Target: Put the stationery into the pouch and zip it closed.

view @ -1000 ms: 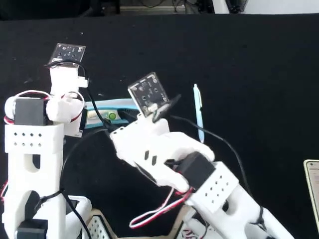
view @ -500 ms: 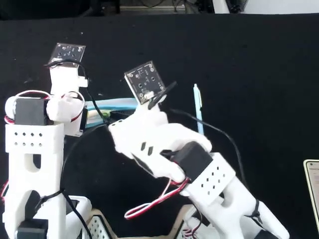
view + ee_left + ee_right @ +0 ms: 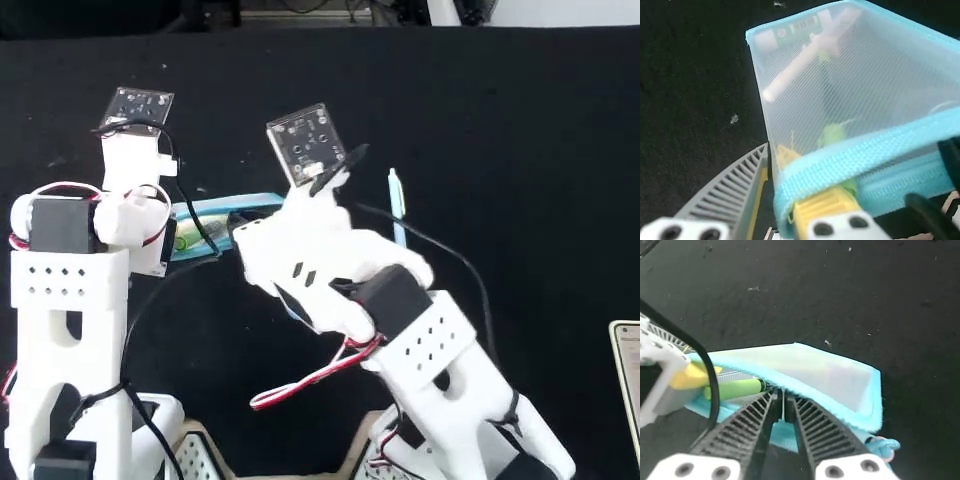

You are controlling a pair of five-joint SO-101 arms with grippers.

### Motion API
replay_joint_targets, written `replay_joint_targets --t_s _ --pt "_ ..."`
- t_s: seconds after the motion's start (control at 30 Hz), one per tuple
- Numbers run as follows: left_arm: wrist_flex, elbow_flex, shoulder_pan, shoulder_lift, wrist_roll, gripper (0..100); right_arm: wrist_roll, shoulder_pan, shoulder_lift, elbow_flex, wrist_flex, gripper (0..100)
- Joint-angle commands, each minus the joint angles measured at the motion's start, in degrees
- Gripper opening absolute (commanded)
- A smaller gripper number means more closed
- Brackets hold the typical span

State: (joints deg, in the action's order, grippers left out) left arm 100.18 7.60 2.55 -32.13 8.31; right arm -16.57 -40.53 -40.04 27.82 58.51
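Left gripper (image 3: 776,167) of mine is clamped on the zip edge of the blue mesh pouch (image 3: 850,85), which sits left of the tabletop's (image 3: 520,120) middle. My right gripper (image 3: 783,399) has its fingers pinched together on the same zip band. A light-blue pen (image 3: 397,205) lies near the tabletop's middle, apart from the pouch.

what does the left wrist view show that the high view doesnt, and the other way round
Left wrist view: a white stick lying inside the see-through pouch, and the left hand clamped on the pouch's zip edge. High view: a light blue pen out on the black table, and a phone at the table's edge. Both: the blue-edged pouch.
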Motion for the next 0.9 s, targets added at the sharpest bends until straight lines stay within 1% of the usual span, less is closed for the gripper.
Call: replay_joint_targets --t_s 0.0,0.13,0.2,0.27,0.33,0.4,0.5,0.6,0.67,0.77,0.87 --pt "0.44 -1.01 0.57 -0.18 0.53 3 0.88 -3.52 0.04 -0.57 -1.85 1.6" --pt "0.44 -4.18 0.66 -0.35 0.26 3 9.41 -4.48 -4.44 -2.42 0.35 1.6" --pt "0.44 -6.64 0.57 -1.93 0.18 3 12.04 -4.57 -8.31 -3.65 2.55 1.8" --pt "0.26 -7.78 0.48 -4.13 0.18 3 12.57 -4.57 -12.97 -4.62 5.36 5.8" --pt "-1.32 -7.69 0.48 -6.33 0.18 3 12.57 -4.40 -17.63 -5.49 8.35 13.6" --pt "-2.99 -7.16 0.48 -8.62 0.18 3 13.10 -4.31 -21.93 -6.55 10.46 19.1" --pt "-4.22 -7.08 0.48 -12.13 -0.35 3 13.19 -4.22 -27.12 -8.04 11.08 17.8" --pt "-4.84 -6.99 0.48 -14.24 -3.16 3 13.19 -0.62 -29.14 -8.13 11.08 13.4" --pt "-5.71 -6.20 0.48 -14.68 -3.96 3 13.71 3.34 -28.26 -7.96 11.43 12.3" --pt "-8.09 -1.89 0.48 -14.24 -3.60 3 18.81 9.93 -25.80 -5.58 11.43 12.3" --pt "-9.49 3.56 0.84 -11.60 -3.52 3 21.36 13.54 -23.78 -2.07 11.34 12.3"
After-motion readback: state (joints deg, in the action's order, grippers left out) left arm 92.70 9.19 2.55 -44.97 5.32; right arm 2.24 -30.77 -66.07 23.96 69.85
